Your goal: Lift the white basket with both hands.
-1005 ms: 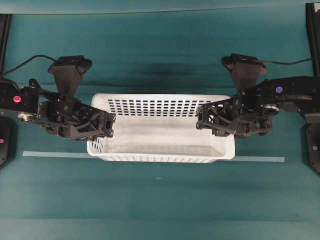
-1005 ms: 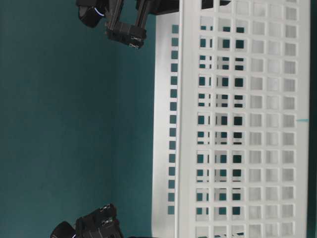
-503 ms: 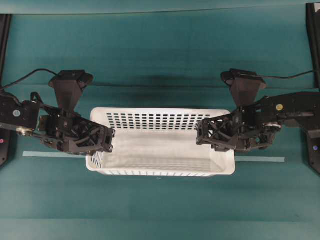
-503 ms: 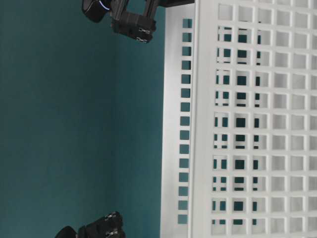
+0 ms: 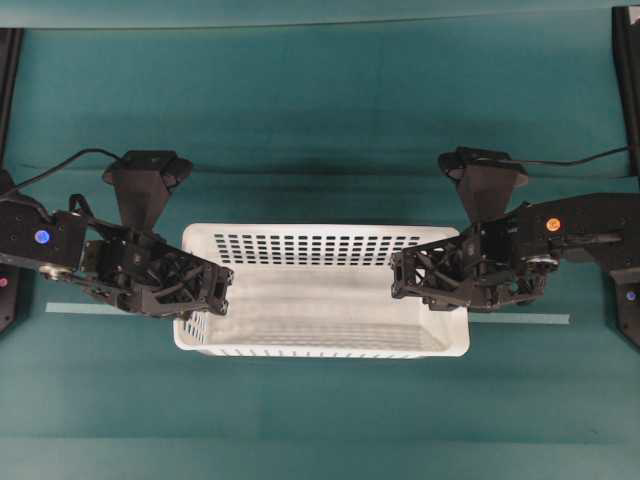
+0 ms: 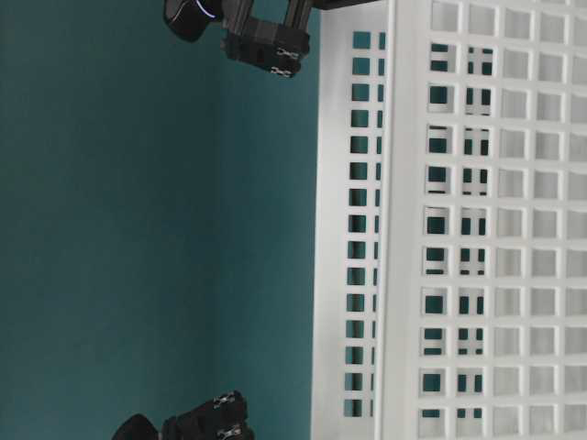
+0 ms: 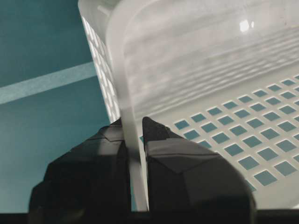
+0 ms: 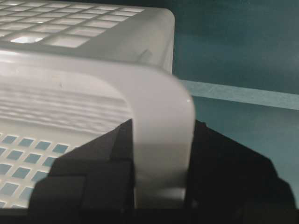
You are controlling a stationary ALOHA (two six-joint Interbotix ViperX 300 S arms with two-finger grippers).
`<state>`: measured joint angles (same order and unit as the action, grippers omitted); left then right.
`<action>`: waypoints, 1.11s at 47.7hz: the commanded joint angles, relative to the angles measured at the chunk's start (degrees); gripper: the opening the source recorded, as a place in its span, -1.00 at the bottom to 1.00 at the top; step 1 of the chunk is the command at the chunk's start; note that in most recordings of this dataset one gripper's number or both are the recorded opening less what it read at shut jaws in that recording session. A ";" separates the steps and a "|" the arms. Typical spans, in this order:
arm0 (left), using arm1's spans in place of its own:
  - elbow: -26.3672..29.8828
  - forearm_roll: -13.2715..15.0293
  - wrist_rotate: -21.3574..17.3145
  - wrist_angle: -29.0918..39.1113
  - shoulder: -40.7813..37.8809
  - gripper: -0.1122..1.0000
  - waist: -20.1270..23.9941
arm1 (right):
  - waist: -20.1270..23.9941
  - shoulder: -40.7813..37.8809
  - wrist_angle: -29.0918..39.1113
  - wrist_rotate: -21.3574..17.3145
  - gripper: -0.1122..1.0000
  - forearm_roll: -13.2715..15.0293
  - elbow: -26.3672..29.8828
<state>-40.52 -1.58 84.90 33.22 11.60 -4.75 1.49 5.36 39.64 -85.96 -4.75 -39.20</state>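
Observation:
The white basket (image 5: 320, 245) hangs level between my two arms over the teal cloth, with nothing in it. My left gripper (image 5: 215, 290) is shut on its left end wall, one finger inside and one outside, and the rim (image 7: 117, 56) runs up between the fingers of the left gripper (image 7: 133, 123). My right gripper (image 5: 405, 280) is shut on the right end's rounded rim (image 8: 161, 93), which fills the gap of the right gripper (image 8: 161, 126). The table-level view shows the basket's perforated wall (image 6: 477, 229) filling its right half.
A pale tape strip (image 5: 100, 308) crosses the cloth and passes under the basket. A dark patch (image 5: 330, 165) lies on the cloth behind the basket. Arm bases (image 5: 625, 300) stand at the left and right edges of the table.
Both arms and the basket have shifted toward the front edge in the overhead view, and rightwards in the table-level view. Both grips are unchanged.

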 commanded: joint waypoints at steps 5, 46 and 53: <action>0.79 -0.44 -0.44 -0.26 0.44 -0.80 -0.62 | 1.23 -0.70 -0.09 0.70 -0.51 0.53 0.26; -1.76 -0.44 -0.62 -2.90 -1.76 -0.80 -0.62 | 1.41 -2.37 -1.49 0.79 -0.51 0.62 -1.14; -2.29 -0.44 -0.62 -4.22 -1.76 -0.80 -0.62 | 1.41 -2.37 -2.02 0.79 -0.50 0.53 -1.32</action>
<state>-42.28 -1.58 84.90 29.97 10.11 -5.10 2.02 3.87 37.88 -86.13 -4.75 -39.46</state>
